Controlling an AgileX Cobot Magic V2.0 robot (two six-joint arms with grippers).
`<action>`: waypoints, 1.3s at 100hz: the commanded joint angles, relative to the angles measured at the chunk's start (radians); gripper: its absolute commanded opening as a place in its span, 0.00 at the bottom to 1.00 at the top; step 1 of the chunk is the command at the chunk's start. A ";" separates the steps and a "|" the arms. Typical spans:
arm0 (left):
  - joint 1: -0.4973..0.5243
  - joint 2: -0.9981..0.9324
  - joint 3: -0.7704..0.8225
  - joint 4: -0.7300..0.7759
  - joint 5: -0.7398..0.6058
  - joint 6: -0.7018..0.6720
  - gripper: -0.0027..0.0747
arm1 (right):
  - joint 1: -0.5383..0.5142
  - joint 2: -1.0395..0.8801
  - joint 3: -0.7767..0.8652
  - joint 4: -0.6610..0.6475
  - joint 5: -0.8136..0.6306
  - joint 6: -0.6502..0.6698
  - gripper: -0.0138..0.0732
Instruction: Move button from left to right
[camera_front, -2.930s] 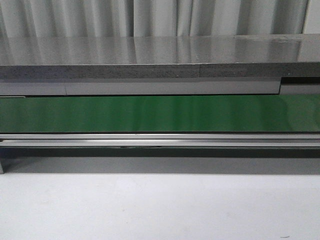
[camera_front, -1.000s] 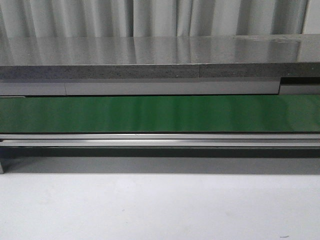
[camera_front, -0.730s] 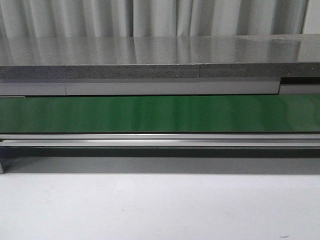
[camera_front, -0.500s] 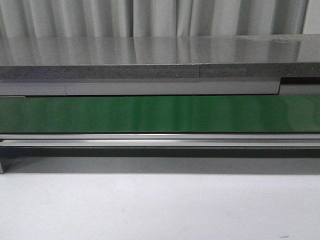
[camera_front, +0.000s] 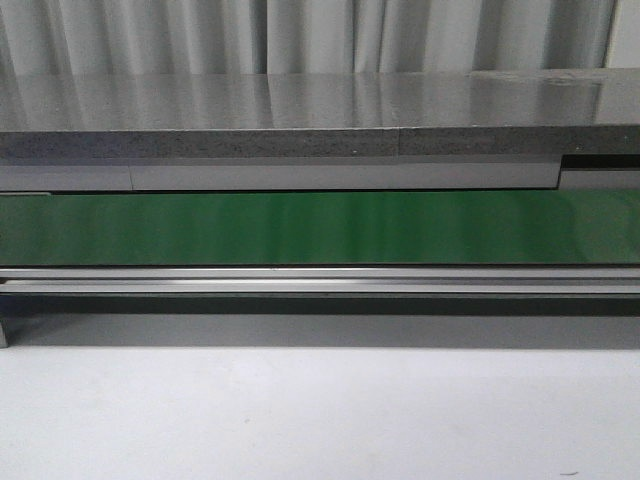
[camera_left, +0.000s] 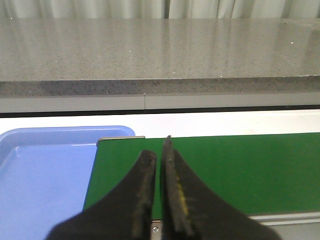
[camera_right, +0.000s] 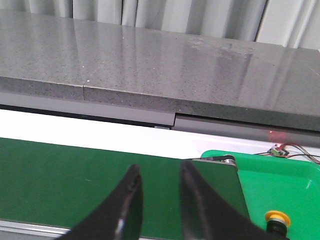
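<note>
The button (camera_right: 276, 218) shows only in the right wrist view, as a round yellow cap on a dark body standing in the green tray (camera_right: 280, 182) past the belt's right end. My right gripper (camera_right: 159, 166) hovers open over the right end of the green belt (camera_right: 60, 170), a little short of that tray, with nothing between its fingers. My left gripper (camera_left: 158, 147) is shut and empty over the belt's left end (camera_left: 240, 165), beside a blue tray (camera_left: 40, 175) in which I see no button. Neither gripper appears in the front view.
The green belt (camera_front: 320, 228) runs across the whole front view, with a metal rail (camera_front: 320, 280) along its near side and a white tabletop (camera_front: 320, 420) below. A grey speckled counter (camera_front: 300, 110) stands behind it. Thin wires (camera_right: 287, 150) lie by the green tray.
</note>
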 joint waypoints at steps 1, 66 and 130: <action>-0.008 -0.001 -0.029 -0.007 -0.087 -0.002 0.04 | 0.002 0.002 -0.024 -0.005 -0.086 -0.001 0.17; -0.008 -0.001 -0.029 -0.007 -0.087 -0.002 0.04 | 0.002 0.002 -0.024 -0.005 -0.076 -0.001 0.08; -0.008 -0.001 -0.029 -0.007 -0.087 -0.002 0.04 | 0.065 -0.188 0.159 -0.004 -0.165 0.002 0.08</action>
